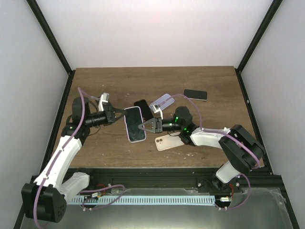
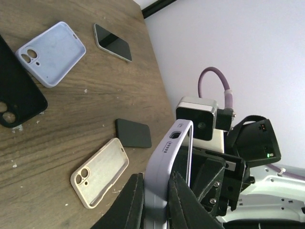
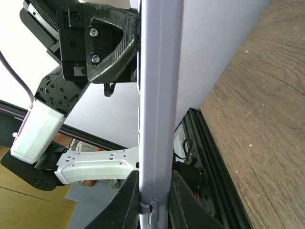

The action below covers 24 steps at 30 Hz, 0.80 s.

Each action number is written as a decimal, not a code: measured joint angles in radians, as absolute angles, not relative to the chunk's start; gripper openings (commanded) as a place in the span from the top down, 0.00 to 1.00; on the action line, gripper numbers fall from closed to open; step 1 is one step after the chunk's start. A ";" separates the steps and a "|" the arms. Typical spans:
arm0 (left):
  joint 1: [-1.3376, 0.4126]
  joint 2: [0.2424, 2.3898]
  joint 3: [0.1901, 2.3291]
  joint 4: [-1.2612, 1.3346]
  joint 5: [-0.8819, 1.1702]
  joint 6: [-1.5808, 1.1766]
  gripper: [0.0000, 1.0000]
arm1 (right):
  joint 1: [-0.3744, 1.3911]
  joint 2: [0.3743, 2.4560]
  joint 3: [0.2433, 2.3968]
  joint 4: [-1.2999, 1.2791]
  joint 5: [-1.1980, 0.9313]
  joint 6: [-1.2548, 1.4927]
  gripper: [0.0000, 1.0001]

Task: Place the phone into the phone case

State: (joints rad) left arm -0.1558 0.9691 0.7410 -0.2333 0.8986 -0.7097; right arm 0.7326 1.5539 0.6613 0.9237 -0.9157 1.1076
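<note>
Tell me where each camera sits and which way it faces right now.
Top external: above and behind the robot, looking down at the table; left arm and right arm show, left gripper and right gripper both clamped on the held lilac case.
Left wrist: on the left arm, facing right across the table; its own fingers show at the bottom.
Right wrist: on the right arm, facing left; its own fingers show at the bottom.
Shared: both wrist views see the held lilac case edge-on and the opposite gripper.
</note>
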 measured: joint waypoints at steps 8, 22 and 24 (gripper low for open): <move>-0.158 0.989 0.799 -0.329 0.878 -0.622 1.00 | 0.734 1.554 0.661 0.908 -0.907 1.095 0.83; -0.155 0.957 0.780 -0.353 0.904 -0.700 0.40 | 0.743 1.547 0.659 0.981 -0.789 1.180 0.92; -0.155 0.916 0.734 -0.331 0.921 -0.735 0.40 | 0.742 1.535 0.659 0.981 -0.755 1.188 0.92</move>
State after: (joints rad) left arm -0.1551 0.9165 0.7341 -0.3309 0.9215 -0.7345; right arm 0.7422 1.5349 0.6590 0.9806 -0.7547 1.1885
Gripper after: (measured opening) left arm 0.593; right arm 0.118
